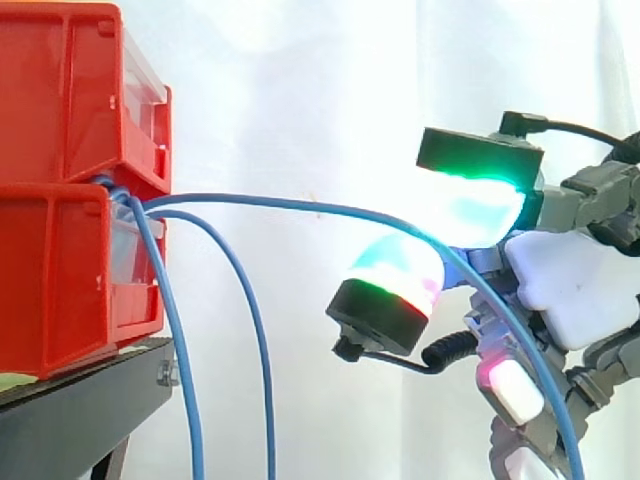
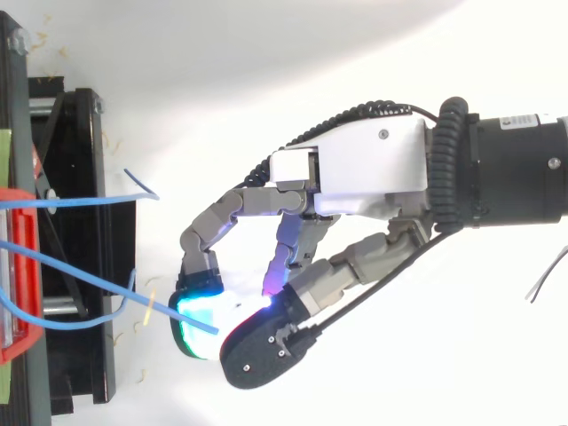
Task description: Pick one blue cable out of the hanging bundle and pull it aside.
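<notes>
Several thin blue cables come out between the two stacked red bins (image 1: 60, 110) at the left. One blue cable (image 1: 300, 206) is drawn out level to the right, away from the others, and then drops past the hand's palm. My hand (image 1: 570, 290) reaches in from the right, and its curled fingers pinch this cable between a green-cyan glowing fingertip (image 1: 480, 205) above and another pad (image 1: 395, 280) below. From above, the same cable (image 2: 89, 280) runs from the bin edge into the pinch of the hand (image 2: 364, 169). Two other blue cables (image 1: 185, 380) hang straight down beside the bins.
The bins rest on a black stand (image 1: 80, 410), whose frame (image 2: 80, 222) lies along the left in the top view. A white curtain forms the background. Between the hanging cables and the hand there is open space.
</notes>
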`<action>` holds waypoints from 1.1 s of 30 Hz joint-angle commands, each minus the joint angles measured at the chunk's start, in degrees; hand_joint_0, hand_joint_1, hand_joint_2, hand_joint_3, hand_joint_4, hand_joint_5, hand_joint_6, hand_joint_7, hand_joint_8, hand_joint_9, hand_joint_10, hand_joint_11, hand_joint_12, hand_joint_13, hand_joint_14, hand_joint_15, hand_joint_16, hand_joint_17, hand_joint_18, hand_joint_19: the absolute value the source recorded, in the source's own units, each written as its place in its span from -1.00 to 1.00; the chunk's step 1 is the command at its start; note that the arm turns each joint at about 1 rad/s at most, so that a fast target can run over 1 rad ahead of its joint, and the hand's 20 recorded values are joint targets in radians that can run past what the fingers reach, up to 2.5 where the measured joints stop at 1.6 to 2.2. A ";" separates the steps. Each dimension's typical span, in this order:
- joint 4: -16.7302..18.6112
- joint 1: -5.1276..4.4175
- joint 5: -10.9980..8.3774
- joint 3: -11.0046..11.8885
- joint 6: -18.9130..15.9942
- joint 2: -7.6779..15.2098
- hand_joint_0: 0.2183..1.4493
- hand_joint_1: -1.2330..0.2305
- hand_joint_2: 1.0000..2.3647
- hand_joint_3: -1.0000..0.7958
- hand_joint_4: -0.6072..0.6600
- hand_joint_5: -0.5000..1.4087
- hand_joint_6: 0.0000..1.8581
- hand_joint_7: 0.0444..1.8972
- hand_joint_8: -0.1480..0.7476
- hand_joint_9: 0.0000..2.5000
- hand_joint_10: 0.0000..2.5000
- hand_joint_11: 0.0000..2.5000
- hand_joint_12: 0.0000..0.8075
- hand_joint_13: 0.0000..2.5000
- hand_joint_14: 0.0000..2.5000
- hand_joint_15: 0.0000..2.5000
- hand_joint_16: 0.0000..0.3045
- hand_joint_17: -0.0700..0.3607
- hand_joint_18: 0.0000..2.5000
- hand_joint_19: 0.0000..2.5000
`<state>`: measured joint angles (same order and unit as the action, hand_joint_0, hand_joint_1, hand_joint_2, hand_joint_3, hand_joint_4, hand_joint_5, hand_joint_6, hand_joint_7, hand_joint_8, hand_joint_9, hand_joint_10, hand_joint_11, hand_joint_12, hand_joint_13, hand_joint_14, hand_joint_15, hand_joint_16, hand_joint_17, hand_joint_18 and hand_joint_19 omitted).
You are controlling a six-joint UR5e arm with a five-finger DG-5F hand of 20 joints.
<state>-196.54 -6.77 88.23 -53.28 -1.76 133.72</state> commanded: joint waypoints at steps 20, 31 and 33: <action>0.02 0.00 4.06 0.02 1.85 -0.04 -0.45 -0.48 -0.98 -0.13 -0.50 -0.41 -0.29 0.26 -0.37 -0.05 -1.00 -1.00 -0.16 -0.29 -0.99 -0.68 -0.65 -0.12 -0.48 -0.48; 0.02 0.00 4.06 0.02 2.20 0.05 -0.43 -0.53 -0.98 -0.06 -0.44 -0.39 -0.32 0.33 -0.34 0.00 -1.00 -1.00 -0.11 -0.25 -0.99 -0.69 -0.62 -0.07 -0.41 -0.51; -0.07 0.00 3.97 0.02 2.55 0.05 -0.44 -0.45 -0.98 -0.17 -0.47 -0.41 -0.30 0.30 -0.35 -0.03 -1.00 -1.00 -0.15 -0.27 -0.99 -0.67 -0.64 -0.10 -0.46 -0.48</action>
<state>-196.57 -6.77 92.26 -53.26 0.44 133.74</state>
